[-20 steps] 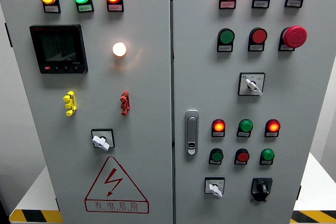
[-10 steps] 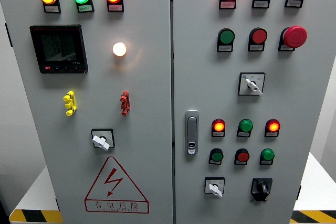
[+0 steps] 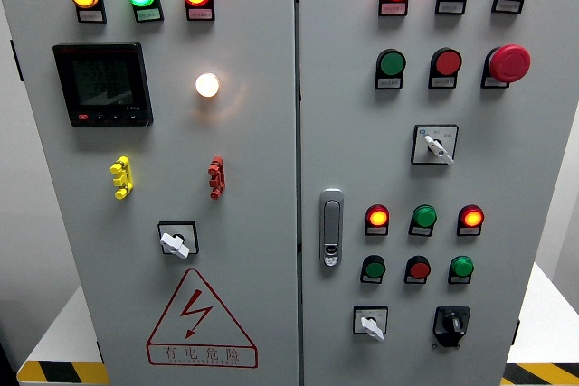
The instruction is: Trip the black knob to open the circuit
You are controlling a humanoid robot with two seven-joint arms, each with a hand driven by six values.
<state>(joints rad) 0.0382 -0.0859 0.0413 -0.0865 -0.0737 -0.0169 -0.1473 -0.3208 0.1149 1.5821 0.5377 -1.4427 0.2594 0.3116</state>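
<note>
The black knob (image 3: 450, 324) is a rotary switch at the lower right of the grey cabinet's right door (image 3: 534, 160), its handle pointing roughly upward. A white selector switch (image 3: 369, 323) sits just left of it. Neither of my hands nor arms shows in the head view.
Rows of lit and unlit indicator lamps fill both doors, with a red mushroom stop button (image 3: 509, 62) at upper right. A door handle (image 3: 331, 228) sits by the centre seam. The left door carries a meter display (image 3: 101, 84), a white selector (image 3: 175, 240) and a red warning triangle (image 3: 200, 320).
The view has shifted very slightly, moving the panel a pixel or two to the right and down. Nothing on the panel has changed.
</note>
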